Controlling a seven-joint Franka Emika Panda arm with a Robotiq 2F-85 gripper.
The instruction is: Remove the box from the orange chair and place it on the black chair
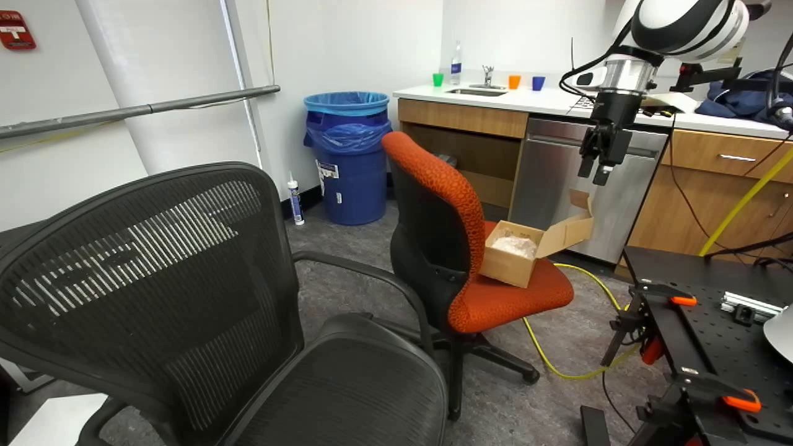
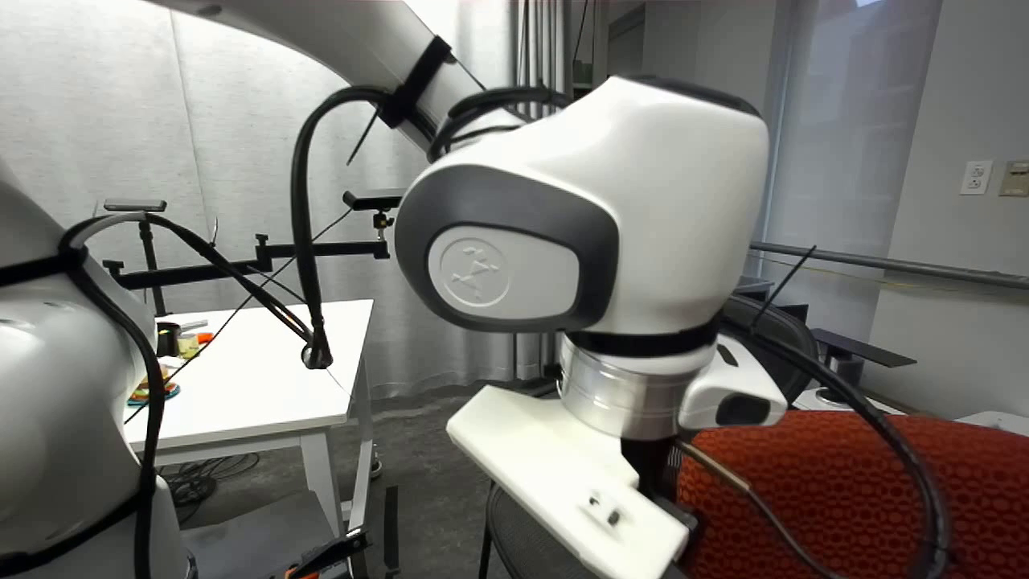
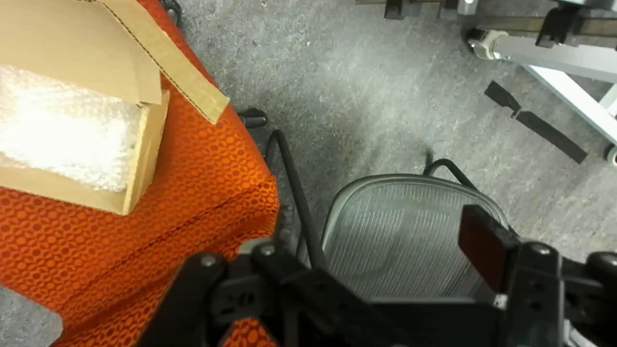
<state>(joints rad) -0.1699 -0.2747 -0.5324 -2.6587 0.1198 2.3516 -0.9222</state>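
Observation:
The tan cardboard box [image 1: 508, 271] sits on the seat of the orange chair [image 1: 517, 305], flaps open, with clear bubble wrap inside. In the wrist view the box [image 3: 148, 154] is at the upper left on the orange chair [image 3: 207, 166]. The black chair [image 1: 353, 384] stands in front of the orange chair in an exterior view; its mesh seat [image 3: 395, 231] shows below the jaws in the wrist view. My gripper [image 1: 593, 173] hangs above the box's raised flap, apart from it. The gripper [image 3: 381, 224] is open, with nothing between its fingers. The orange backrest [image 2: 852, 490] also shows behind the wrist.
A black worktable [image 1: 712, 322] with clamps stands beside the orange chair. A counter [image 1: 477, 98] with cups and a sink is behind it. A blue bin [image 1: 353, 176] stands at the wall. A yellow hose [image 1: 545, 356] lies on the floor. A white table [image 2: 265, 378] shows too.

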